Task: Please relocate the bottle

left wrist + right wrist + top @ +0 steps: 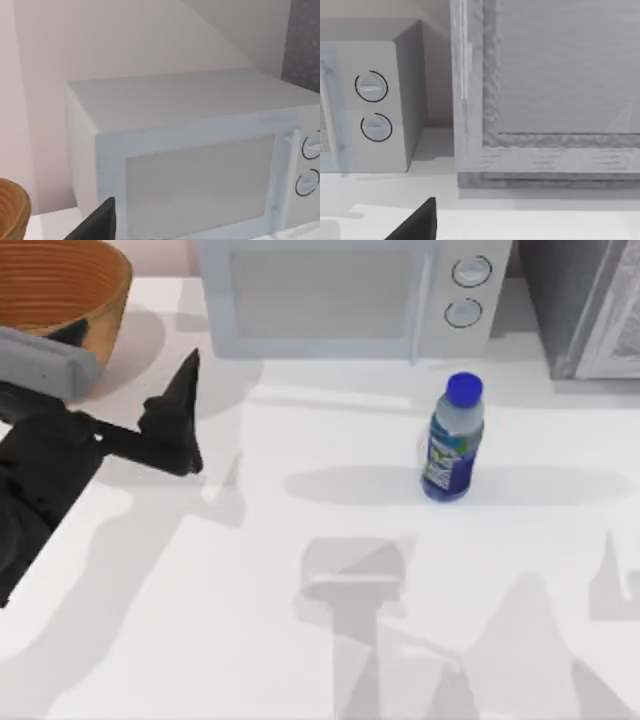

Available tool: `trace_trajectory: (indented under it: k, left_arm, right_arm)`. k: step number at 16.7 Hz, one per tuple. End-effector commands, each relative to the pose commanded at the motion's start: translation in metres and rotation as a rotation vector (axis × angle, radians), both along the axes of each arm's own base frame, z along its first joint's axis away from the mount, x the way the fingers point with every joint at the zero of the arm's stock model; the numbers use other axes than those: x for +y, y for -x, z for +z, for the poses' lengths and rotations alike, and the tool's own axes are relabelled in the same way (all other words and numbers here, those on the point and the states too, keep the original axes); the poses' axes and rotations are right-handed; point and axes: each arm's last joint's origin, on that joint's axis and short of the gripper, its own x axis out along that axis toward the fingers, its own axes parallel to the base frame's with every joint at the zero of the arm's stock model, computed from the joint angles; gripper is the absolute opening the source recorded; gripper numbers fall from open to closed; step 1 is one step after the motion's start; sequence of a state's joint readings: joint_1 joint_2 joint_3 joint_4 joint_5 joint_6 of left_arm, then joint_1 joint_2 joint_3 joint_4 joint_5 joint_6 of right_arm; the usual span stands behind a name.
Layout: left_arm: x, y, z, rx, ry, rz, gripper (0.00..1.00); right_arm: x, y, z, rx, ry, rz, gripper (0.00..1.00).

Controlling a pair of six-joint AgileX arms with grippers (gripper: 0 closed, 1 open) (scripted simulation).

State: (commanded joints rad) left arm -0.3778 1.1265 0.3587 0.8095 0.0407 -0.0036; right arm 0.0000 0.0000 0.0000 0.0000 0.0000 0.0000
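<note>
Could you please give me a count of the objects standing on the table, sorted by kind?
Bottle: 1
Microwave: 1
Woven basket: 1
Grey cabinet: 1
Total: 4

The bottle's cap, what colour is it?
Blue. The bottle stands upright before the microwave; its cap shows best in the top view.

My top camera looks steeply down on the white table [200, 640]. Both wrist cameras sit low, facing the boxy white microwave [190, 165] at the back, which all three views share.
</note>
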Motion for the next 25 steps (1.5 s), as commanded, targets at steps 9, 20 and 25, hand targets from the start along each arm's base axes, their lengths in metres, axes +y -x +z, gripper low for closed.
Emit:
trace_trajectory:
  k: [9, 20, 25]
  left_arm:
    - [-0.125, -0.058, -0.124, 0.050, -0.033, -0.293, 1.00]
    - [-0.160, -0.047, -0.183, 0.025, -0.021, -0.397, 1.00]
    - [-0.171, -0.058, -0.185, 0.027, -0.022, -0.397, 1.00]
  right_arm:
    - [0.000, 0.000, 0.000, 0.000, 0.000, 0.000, 1.00]
    - [0.000, 0.000, 0.000, 0.000, 0.000, 0.000, 1.00]
    - [0.000, 0.000, 0.000, 0.000, 0.000, 0.000, 1.00]
